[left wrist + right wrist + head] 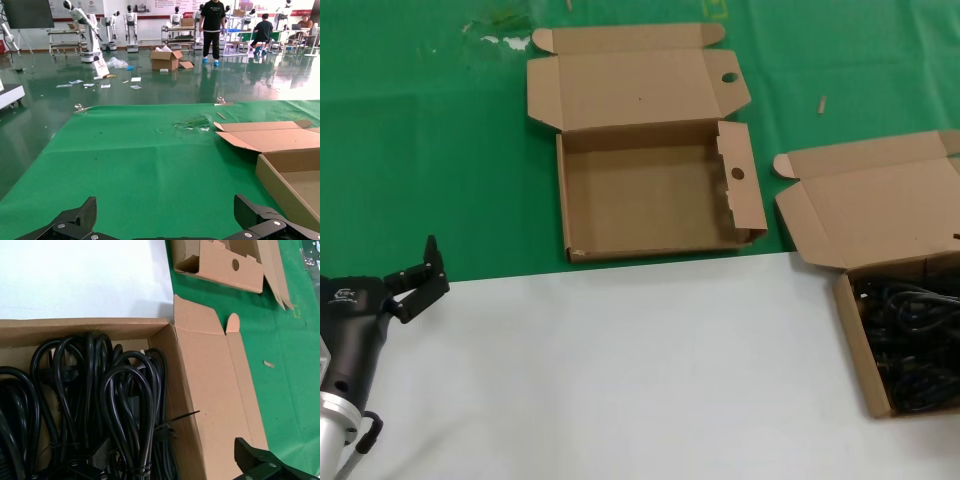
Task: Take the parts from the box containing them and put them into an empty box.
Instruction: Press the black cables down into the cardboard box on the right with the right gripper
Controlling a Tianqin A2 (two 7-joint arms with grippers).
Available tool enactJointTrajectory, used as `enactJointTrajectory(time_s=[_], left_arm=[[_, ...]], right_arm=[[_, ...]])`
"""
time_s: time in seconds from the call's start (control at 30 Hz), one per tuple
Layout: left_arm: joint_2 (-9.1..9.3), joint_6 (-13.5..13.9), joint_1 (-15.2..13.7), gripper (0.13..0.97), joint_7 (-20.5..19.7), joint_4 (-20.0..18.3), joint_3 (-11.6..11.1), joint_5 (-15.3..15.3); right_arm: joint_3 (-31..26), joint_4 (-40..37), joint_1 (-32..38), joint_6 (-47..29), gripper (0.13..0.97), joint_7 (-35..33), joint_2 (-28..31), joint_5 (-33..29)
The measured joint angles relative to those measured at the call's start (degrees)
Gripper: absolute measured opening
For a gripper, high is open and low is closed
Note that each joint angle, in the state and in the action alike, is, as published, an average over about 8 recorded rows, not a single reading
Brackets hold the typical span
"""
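The parts (910, 345) are black coiled power cords filling the plain-lidded box containing them (853, 340) at the right edge of the head view. In the right wrist view the cords (100, 400) lie close below my right gripper (175, 457), which is open. One finger (101, 454) sits among the cords and the other finger (252, 455) hangs over the lid. The empty box (650, 190) with round holes in its flaps lies at the back centre. My left gripper (420, 272) hovers open over the near left, far from both boxes, with nothing in it.
Green cloth (420, 150) covers the far half of the table and a white sheet (620, 370) covers the near half. A small wooden chip (822, 103) and a pale smear (500, 38) lie on the cloth. The empty box's wall (280, 187) shows in the left wrist view.
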Motion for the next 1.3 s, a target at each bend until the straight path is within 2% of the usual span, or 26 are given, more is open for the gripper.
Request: enactJointTrajectory(time_s=[0.1,0.37,0.5,0.77,0.8,1.07,1.3], left_arm=[[0.00,0.0,0.0,0.966,0.0,0.0,0.0,0.0],[0.00,0.0,0.0,0.966,0.0,0.0,0.0,0.0],[0.00,0.0,0.0,0.966,0.0,0.0,0.0,0.0],[0.00,0.0,0.0,0.966,0.0,0.0,0.0,0.0],[0.00,0.0,0.0,0.966,0.0,0.0,0.0,0.0],[0.00,0.0,0.0,0.966,0.0,0.0,0.0,0.0],[0.00,0.0,0.0,0.966,0.0,0.0,0.0,0.0]], right_arm=[[-0.4,-0.4,0.6,-0.2,0.872,-0.2,-0.4,0.0],[-0.9,-0.6,1.1,-0.5,0.727,0.1,-0.6,-0.5],[-0.8,-0.3,0.8,-0.6,0.727,0.8,-0.5,-1.0],[-0.6,0.1,0.2,-0.4,0.518,2.2,-0.6,-2.1],[-0.6,0.1,0.2,-0.4,0.518,2.3,-0.6,-2.2],[-0.5,0.0,0.1,-0.3,0.326,3.1,-0.9,-2.9],[0.3,1.0,-0.8,-0.1,0.249,3.9,-0.5,-3.5]])
